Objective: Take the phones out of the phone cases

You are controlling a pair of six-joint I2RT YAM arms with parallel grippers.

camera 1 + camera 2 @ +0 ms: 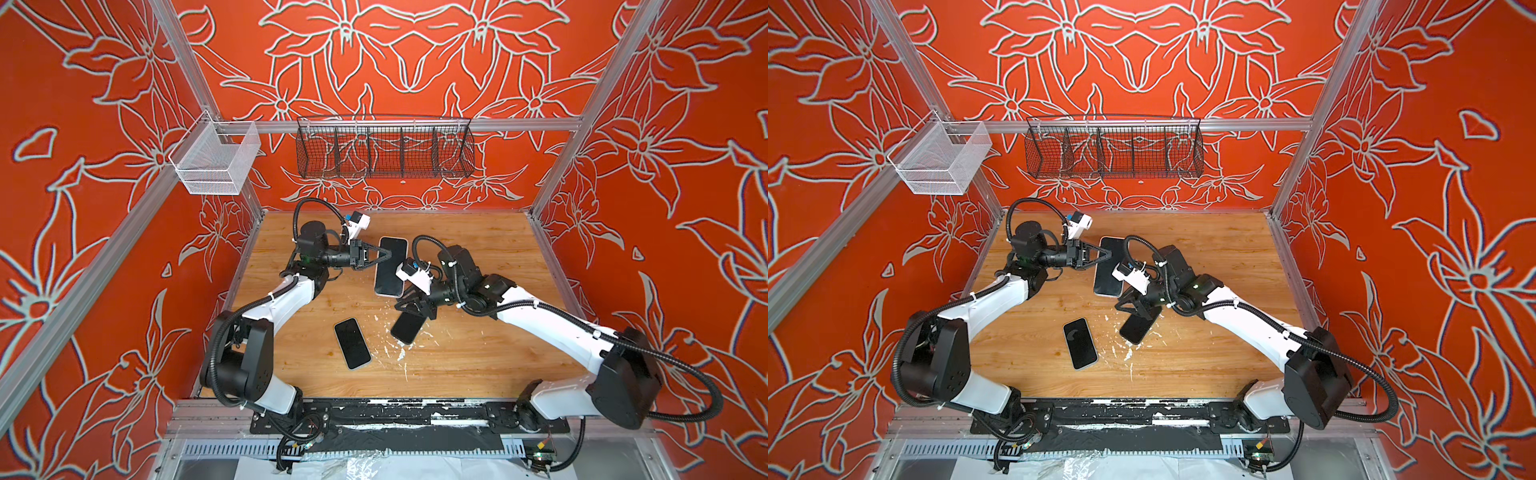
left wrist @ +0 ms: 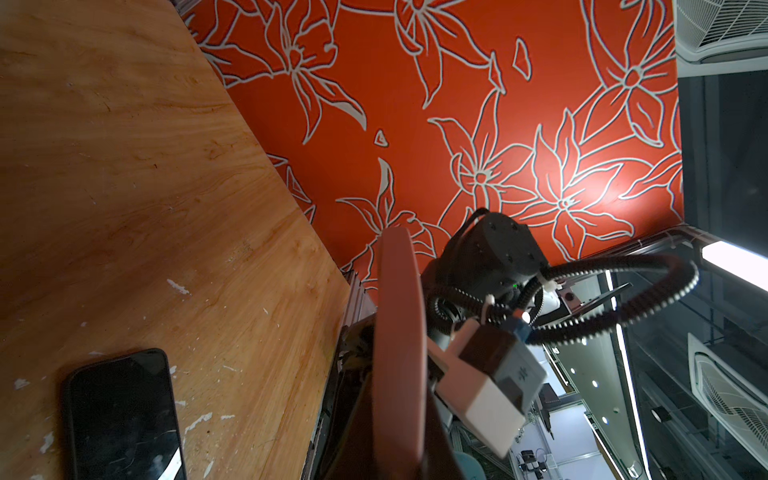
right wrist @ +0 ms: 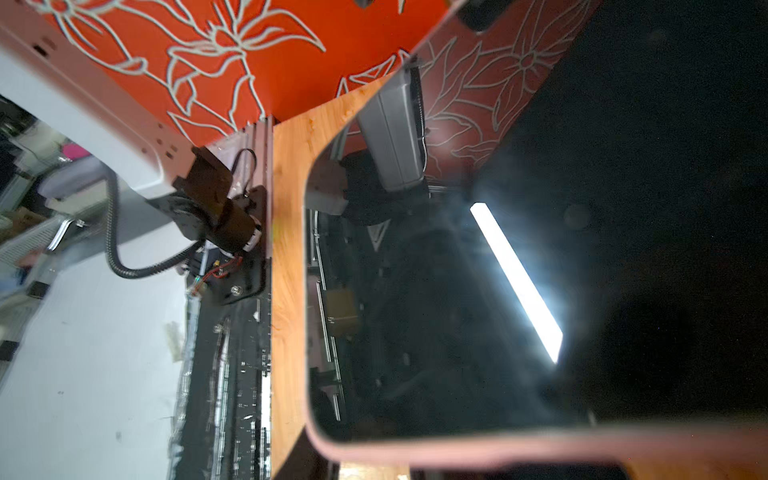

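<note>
**Op:** As I read both top views, the left gripper (image 1: 390, 254) is pinched tight on one long edge of the case (image 1: 388, 295), about midway along. The case is up off the table (image 1: 478, 353), face up and near level.

**Desk:** And the phone?

**Op:** The phone (image 3: 436, 311) sits inside the case. The right wrist view shows a glossy dark screen with a ceiling light mirrored in it and a pink rim round the corners. The left wrist view gives me the case edge-on, pink, running out from between the fingers.

**Desk:** Right side?

**Op:** The right gripper (image 1: 410, 312) is low over the far end of a second phone (image 1: 407, 331). That phone lies on the table just in front of the held case, and its far end is hidden under the gripper. I cannot tell whether the fingers are open or closed, nor whether they touch it.

**Desk:** Anything else down there?

**Op:** A third phone (image 1: 352, 343) lies flat, screen up, left of the second and apart from it. There are white flecks (image 1: 401, 353) on the wood by the second phone.
</note>
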